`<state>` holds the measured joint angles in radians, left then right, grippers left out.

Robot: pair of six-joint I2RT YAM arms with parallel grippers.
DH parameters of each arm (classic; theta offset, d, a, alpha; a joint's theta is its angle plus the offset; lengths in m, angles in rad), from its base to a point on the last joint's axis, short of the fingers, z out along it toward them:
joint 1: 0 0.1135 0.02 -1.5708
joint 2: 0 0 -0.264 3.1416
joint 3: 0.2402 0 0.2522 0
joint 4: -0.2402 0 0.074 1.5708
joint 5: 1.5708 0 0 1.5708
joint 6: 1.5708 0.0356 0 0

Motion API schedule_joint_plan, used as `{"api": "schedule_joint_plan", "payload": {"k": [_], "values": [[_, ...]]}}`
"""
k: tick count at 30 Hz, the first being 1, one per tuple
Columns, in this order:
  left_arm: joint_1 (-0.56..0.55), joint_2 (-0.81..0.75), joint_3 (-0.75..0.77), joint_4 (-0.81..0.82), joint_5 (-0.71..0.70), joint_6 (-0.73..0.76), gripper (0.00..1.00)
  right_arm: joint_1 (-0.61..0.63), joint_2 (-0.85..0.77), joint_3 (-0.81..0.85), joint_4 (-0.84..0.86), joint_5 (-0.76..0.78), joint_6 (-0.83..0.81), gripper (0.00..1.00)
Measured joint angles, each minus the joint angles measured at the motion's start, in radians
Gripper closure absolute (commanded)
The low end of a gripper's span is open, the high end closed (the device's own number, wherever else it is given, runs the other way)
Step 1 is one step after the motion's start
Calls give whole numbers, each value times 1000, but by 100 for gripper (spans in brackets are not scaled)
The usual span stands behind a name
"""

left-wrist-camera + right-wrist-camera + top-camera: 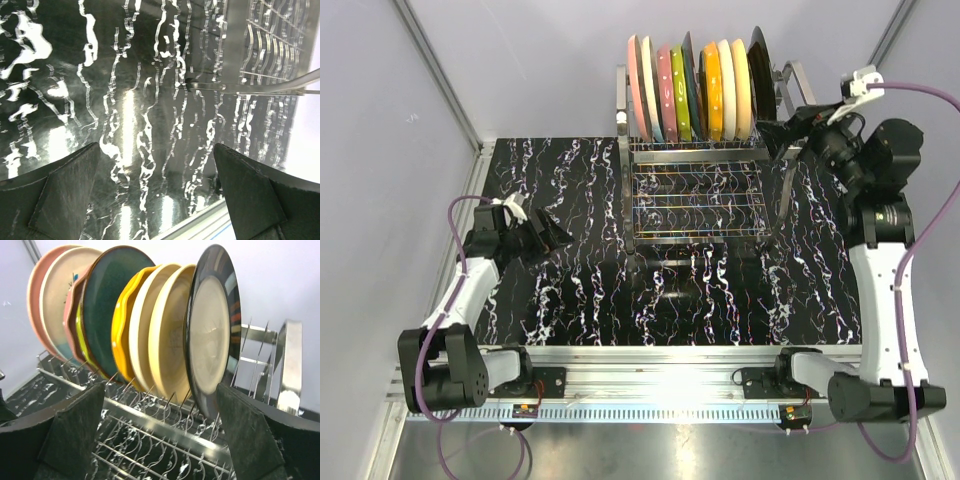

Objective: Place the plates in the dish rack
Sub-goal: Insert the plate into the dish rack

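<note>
The dish rack (695,190) stands at the back middle of the table. Several plates (695,90) stand upright in its tines, from pink at the left to the black-rimmed plate (761,68) at the right. In the right wrist view the black-rimmed plate (212,330) is nearest, with cream, orange (125,320) and teal (107,305) plates behind it. My right gripper (782,135) is open and empty just right of the rack, facing the plates (160,435). My left gripper (552,235) is open and empty, low over the table left of the rack (157,195).
The black marbled tabletop (580,290) has a metal rail (660,360) at its near edge. A corner of the rack's frame (260,87) shows in the left wrist view. Grey walls enclose the table at back and sides.
</note>
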<state>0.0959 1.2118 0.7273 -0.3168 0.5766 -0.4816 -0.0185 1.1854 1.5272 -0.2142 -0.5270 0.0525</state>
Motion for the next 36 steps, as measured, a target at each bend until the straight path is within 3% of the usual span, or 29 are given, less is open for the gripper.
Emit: {"api": "schedule_joint_plan", "payload": {"k": [11, 18, 24, 36], "values": [[-5, -256, 0, -34, -137, 38, 1, 0, -305, -228, -76, 201, 142, 0], [-27, -342, 0, -38, -183, 56, 1, -1, -593, -584, -152, 301, 282, 0], [-85, -387, 0, -55, -233, 79, 1, -1, -608, -742, -250, 344, 361, 0], [-166, -462, 23, -123, -323, 129, 1, -1, -637, -757, -321, 521, 442, 0]]}}
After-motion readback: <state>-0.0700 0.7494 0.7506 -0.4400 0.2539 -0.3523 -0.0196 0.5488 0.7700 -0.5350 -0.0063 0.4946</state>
